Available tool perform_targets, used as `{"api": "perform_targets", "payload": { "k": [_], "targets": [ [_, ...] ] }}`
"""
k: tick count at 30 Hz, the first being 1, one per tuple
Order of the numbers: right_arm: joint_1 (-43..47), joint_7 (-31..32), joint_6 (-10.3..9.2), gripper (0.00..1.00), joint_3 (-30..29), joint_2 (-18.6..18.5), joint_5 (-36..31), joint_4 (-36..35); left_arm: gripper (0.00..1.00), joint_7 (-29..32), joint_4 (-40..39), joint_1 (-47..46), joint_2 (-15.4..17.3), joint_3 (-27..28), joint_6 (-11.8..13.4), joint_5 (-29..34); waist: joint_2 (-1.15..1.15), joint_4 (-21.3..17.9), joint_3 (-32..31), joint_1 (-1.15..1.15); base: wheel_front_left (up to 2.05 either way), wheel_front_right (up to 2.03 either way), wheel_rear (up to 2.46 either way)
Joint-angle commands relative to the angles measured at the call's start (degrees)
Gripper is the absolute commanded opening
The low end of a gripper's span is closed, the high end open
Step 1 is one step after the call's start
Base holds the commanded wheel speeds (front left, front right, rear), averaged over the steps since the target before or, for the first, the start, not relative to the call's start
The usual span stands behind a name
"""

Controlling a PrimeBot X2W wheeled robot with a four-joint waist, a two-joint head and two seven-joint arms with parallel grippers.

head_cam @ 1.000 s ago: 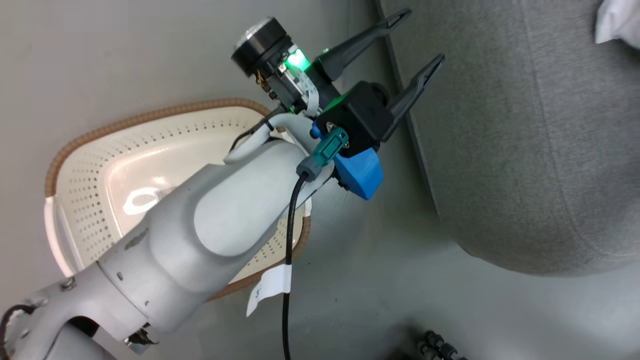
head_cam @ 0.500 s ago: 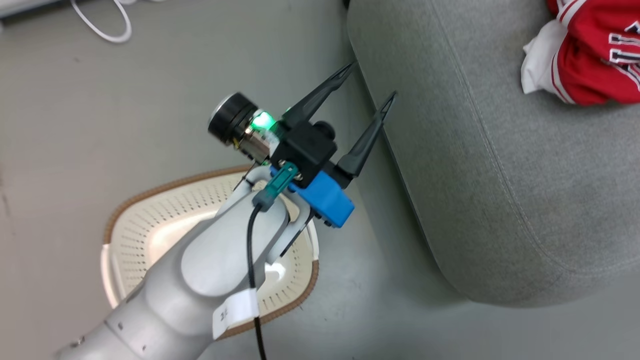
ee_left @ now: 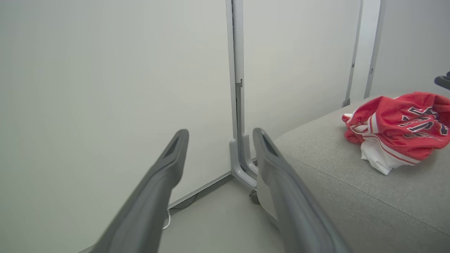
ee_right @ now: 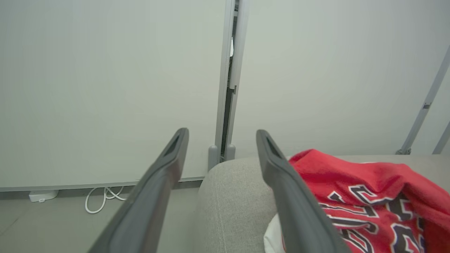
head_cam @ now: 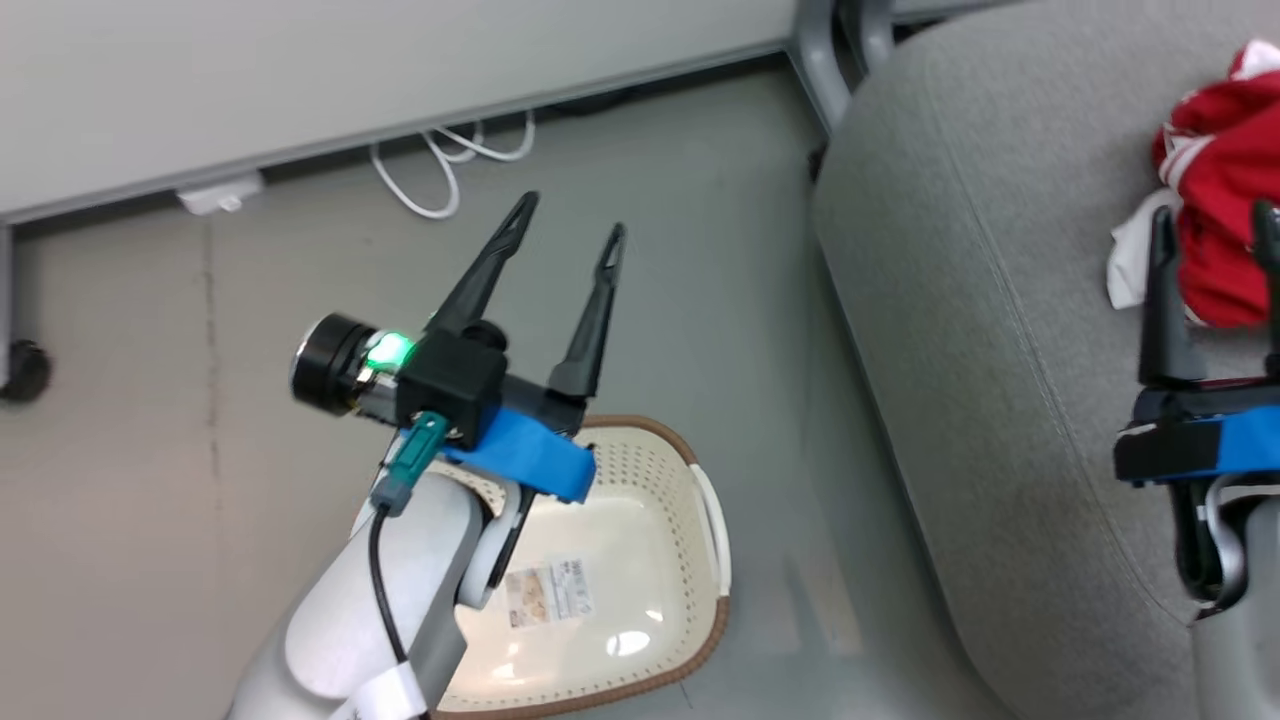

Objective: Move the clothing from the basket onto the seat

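Grey floor (head_cam: 150, 500) ran along the left of the head view, with a white cable (head_cam: 450, 180) looped at the foot of the wall panel (head_cam: 400, 70). The head camera had taken in less of this ground a second before, so the view itself had swung rather than the things shifting. Next came the left gripper (head_cam: 570, 216), its fingers spread wide and holding nothing, hanging over the floor above the basket (head_cam: 655, 470). Half a second earlier its tips had lain against the seat's edge in the picture, so that arm seemed to have drawn back from the seat. The basket stood on the floor near the seat (head_cam: 960, 350). Its cream well held no cloth, only a printed label (head_cam: 548, 592) stuck to the bottom and a glint of light. Rightward, the grey fabric seat carried the clothing (head_cam: 1225, 180), a crumpled red heap with white trim and dark numerals, lying well in from the stitched seam. Whether both garments were in that heap could not be told. Farthest right, the right gripper (head_cam: 1214, 212) had come into the head view, fingers spread and empty, close by the heap but not closed on it. With the basket bare and the cloth on the cushion, the move looked still to be done, and both arms were in motion.
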Motion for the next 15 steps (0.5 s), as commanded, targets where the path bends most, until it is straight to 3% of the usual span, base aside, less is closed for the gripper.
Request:
{"api": "perform_targets", "payload": {
  "k": [1, 9, 15],
  "targets": [
    [1.38, -0.21, 0.01, 1.0, 1.45, 0.48, -0.14, -0.63, 1.0, -0.16, -0.59, 2.65, -0.19, 2.55, -0.2, 0.95, -0.01, 3.37, -3.51, 0.01, 0.0, 0.0, 0.0],
    [4.37, -0.21, 0.01, 1.0, 6.68, 2.0, 0.06, -1.2, 1.0, -0.15, -2.65, 10.82, -1.01, 12.7, -0.95, 4.05, -0.01, 6.47, -8.02, 0.01, 0.0, 0.0, 0.0],
    [7.67, -0.21, 0.01, 1.0, 7.02, 3.27, 0.69, -2.05, 1.0, -0.16, -4.36, 16.5, -1.86, 18.72, -2.41, 6.16, -0.01, 7.67, -10.47, 0.01, 0.0, 0.0, 0.0]
  ]
}}
